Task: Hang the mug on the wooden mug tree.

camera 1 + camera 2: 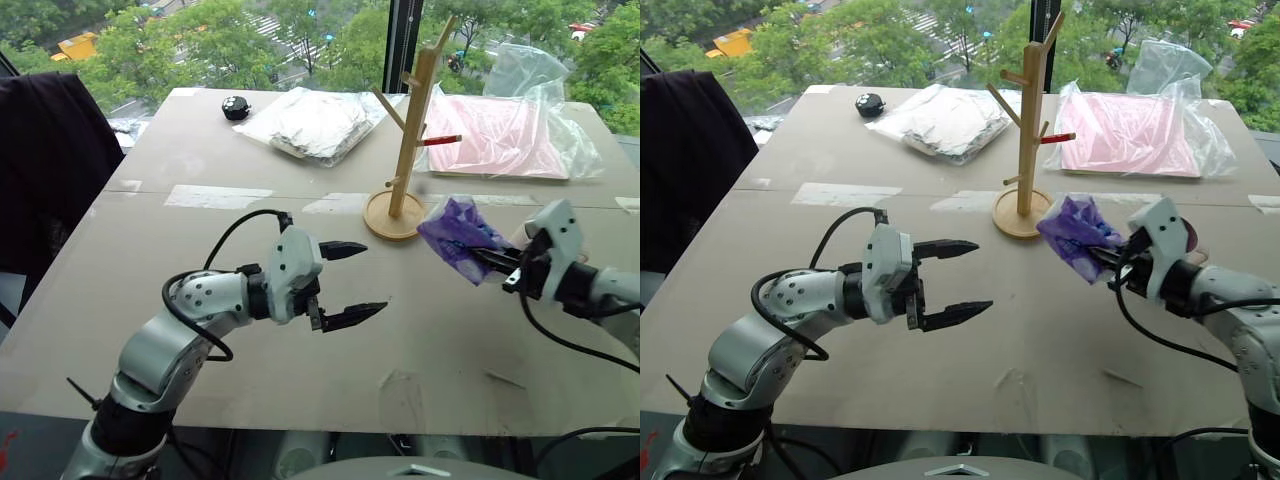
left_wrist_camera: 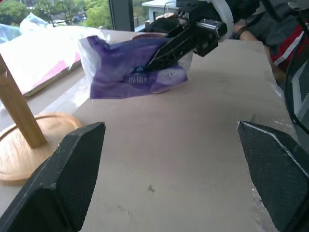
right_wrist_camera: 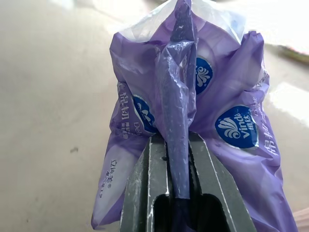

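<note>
The right tool pinches a purple packet (lifted) beside the wooden mug tree.

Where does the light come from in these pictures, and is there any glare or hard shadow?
Left eye view: daylight from the window behind the table; the mug tree casts no hard shadow; the clear bags shine. Right wrist view: the packet glints along its folds, and the far table is washed bright.
</note>
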Controlling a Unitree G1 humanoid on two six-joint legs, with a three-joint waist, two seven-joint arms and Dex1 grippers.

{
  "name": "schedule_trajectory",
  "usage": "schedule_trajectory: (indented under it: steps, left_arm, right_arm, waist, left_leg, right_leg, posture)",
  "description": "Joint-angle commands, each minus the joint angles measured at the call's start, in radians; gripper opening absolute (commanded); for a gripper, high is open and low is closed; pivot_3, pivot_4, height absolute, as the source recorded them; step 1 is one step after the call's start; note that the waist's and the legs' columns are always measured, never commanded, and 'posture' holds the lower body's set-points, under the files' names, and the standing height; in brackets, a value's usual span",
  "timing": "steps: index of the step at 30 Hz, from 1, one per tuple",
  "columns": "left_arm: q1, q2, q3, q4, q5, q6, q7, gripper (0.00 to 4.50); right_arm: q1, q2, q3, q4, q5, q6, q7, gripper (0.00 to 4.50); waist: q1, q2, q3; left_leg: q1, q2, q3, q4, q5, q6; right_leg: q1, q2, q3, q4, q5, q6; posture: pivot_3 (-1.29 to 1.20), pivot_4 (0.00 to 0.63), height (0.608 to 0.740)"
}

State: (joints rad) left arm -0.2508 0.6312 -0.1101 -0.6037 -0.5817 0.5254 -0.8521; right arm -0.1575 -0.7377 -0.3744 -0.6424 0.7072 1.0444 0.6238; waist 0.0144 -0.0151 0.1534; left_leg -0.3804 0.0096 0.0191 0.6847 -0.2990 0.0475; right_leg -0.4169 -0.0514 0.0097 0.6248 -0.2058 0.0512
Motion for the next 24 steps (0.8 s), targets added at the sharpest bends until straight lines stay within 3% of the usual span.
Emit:
schedule_trajectory:
  steps: [1, 3, 7, 18, 21, 24]
  left_arm:
    - [-0.091, -0.057, -0.029, 0.032, -0.023, 0.007, -0.001, 4.5]
    - [-0.152, -0.111, -0.064, 0.077, -0.005, -0.003, 0.005, 4.5]
    - [-0.253, -0.218, -0.122, 0.175, 0.039, -0.024, 0.023, 4.5]
    - [-0.375, -0.368, -0.192, 0.299, 0.103, -0.084, 0.004, 4.5]
    - [-0.385, -0.383, -0.198, 0.313, 0.112, -0.09, 0.0, 4.5]
    - [-0.379, -0.383, -0.202, 0.312, 0.12, -0.092, -0.008, 4.5]
  right_arm:
    - [-0.062, -0.065, -0.216, 0.003, 0.106, 0.088, -0.048, 0.03]
    - [-0.071, -0.116, -0.3, 0.08, 0.08, 0.099, -0.07, 0.03]
    - [0.062, -0.207, -0.358, 0.252, -0.065, -0.023, -0.024, 0.03]
    - [0.144, -0.29, -0.341, 0.69, -0.317, -0.304, -0.027, 0.03]
    - [0.13, -0.305, -0.325, 0.768, -0.346, -0.341, -0.021, 0.96]
    - [0.123, -0.312, -0.334, 0.805, -0.364, -0.37, -0.019, 2.41]
  waist:
    - [0.001, 0.0, 0.0]
    - [0.001, -0.001, 0.001]
    - [0.006, -0.003, 0.0]
    - [-0.011, 0.001, 0.0]
    - [-0.011, 0.001, 0.0]
    - [-0.012, 0.001, 0.0]
  left_leg:
    - [0.0, 0.0, 0.0, 0.0, 0.0, 0.0]
    - [-0.001, -0.002, 0.001, 0.0, 0.0, 0.0]
    - [-0.001, -0.004, 0.001, 0.001, 0.0, 0.0]
    - [0.001, -0.004, 0.002, 0.0, 0.0, 0.0]
    - [0.001, -0.004, 0.002, 0.0, 0.0, 0.0]
    - [0.001, -0.004, 0.002, 0.0, 0.0, 0.0]
  right_leg:
    - [0.0, 0.0, 0.0, 0.0, 0.0, 0.0]
    - [0.0, 0.0, 0.001, 0.0, 0.0, 0.0]
    - [0.002, 0.0, 0.0, -0.003, 0.0, 0.0]
    - [0.0, 0.002, 0.008, 0.0, 0.0, 0.003]
    - [0.0, 0.003, 0.008, 0.0, 0.0, 0.003]
    - [0.0, 0.003, 0.009, 0.0, 0.0, 0.004]
  posture:
    - [0.0, 0.15, 0.74]
    - [0.0, 0.15, 0.74]
    - [0.0, 0.15, 0.74]
    - [0.0, 0.15, 0.74]
    - [0.0, 0.15, 0.74]
    - [0.0, 0.15, 0.74]
